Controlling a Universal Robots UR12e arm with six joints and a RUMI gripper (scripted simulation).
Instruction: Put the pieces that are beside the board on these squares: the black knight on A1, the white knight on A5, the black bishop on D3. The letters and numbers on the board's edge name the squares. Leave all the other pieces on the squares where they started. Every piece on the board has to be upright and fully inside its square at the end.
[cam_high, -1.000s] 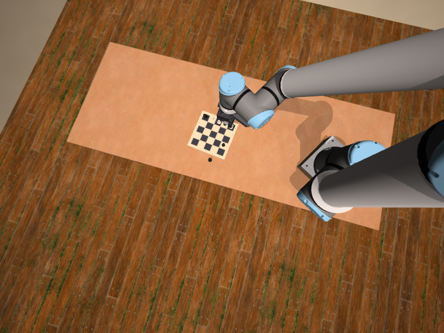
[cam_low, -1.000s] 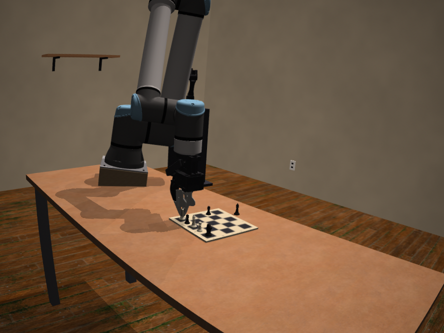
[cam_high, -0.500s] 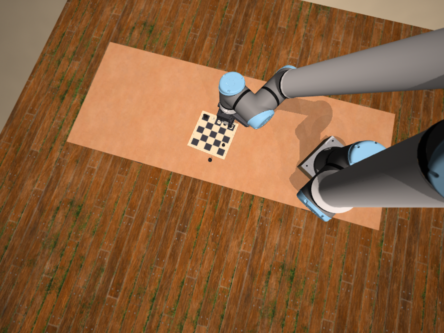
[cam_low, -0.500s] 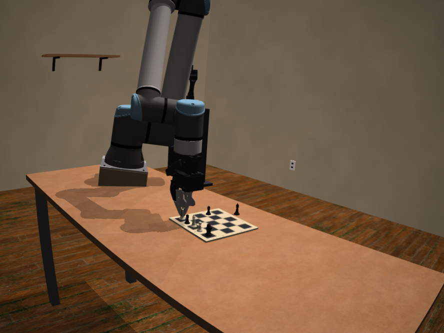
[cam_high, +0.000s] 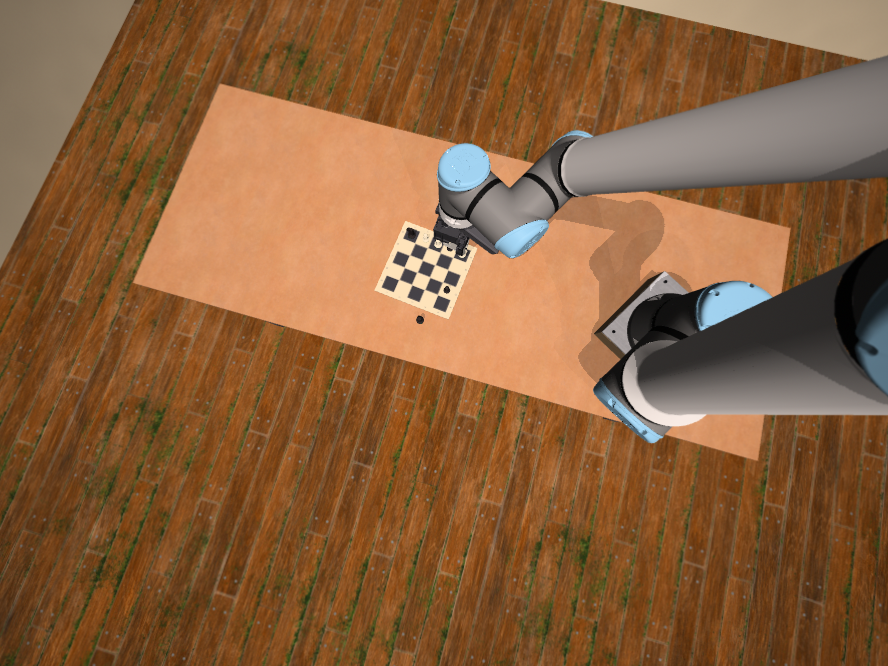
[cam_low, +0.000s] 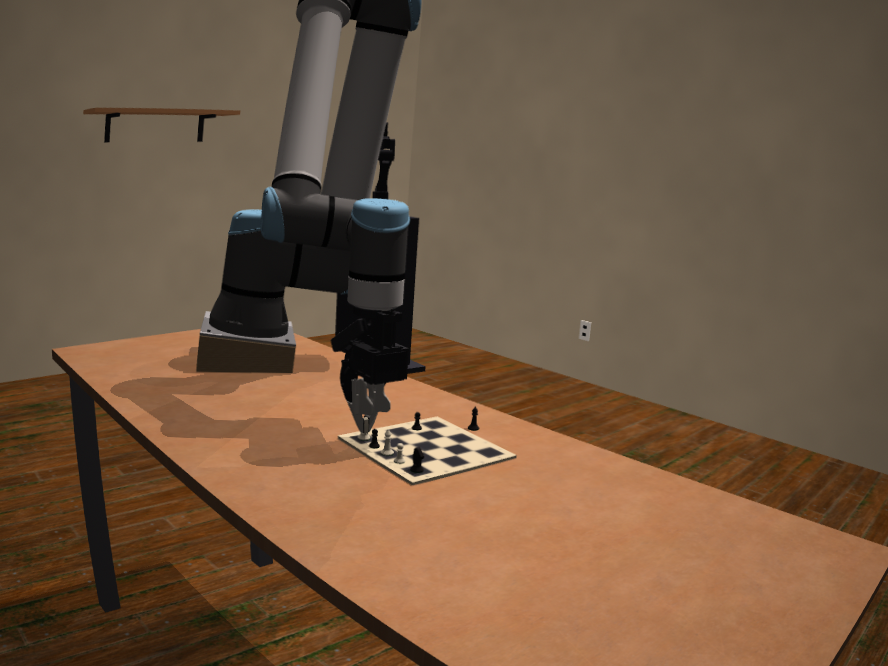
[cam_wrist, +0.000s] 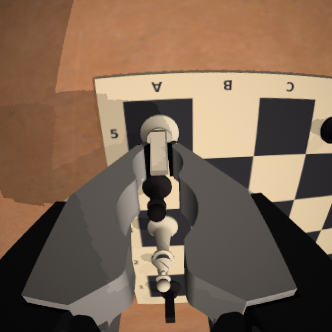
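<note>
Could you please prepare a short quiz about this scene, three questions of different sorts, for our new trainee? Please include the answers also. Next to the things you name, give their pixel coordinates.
1. Fill in: The black knight (cam_high: 411, 232) (cam_low: 417, 460) (cam_wrist: 170, 307) stands on square ____.
2. True or false: The black bishop (cam_high: 420, 319) (cam_low: 474, 419) stands on the table (cam_high: 272, 186) (cam_low: 609, 537) (cam_wrist: 200, 35), beside the board (cam_high: 402, 288) (cam_low: 456, 460) (cam_wrist: 205, 87).
3. Which piece is between the fingers of the gripper (cam_high: 462, 250) (cam_low: 365, 427) (cam_wrist: 159, 150)?
a) The black bishop
b) The white knight (cam_low: 364, 435) (cam_wrist: 158, 156)
c) The black knight

Key: 1. A1; 2. true; 3. b

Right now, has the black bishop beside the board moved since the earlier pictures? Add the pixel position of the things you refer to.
No. The black bishop (cam_high: 419, 319) (cam_low: 473, 421) stands just off the same edge of the board (cam_high: 401, 296) (cam_low: 466, 465) (cam_wrist: 200, 82), unshifted.
</note>
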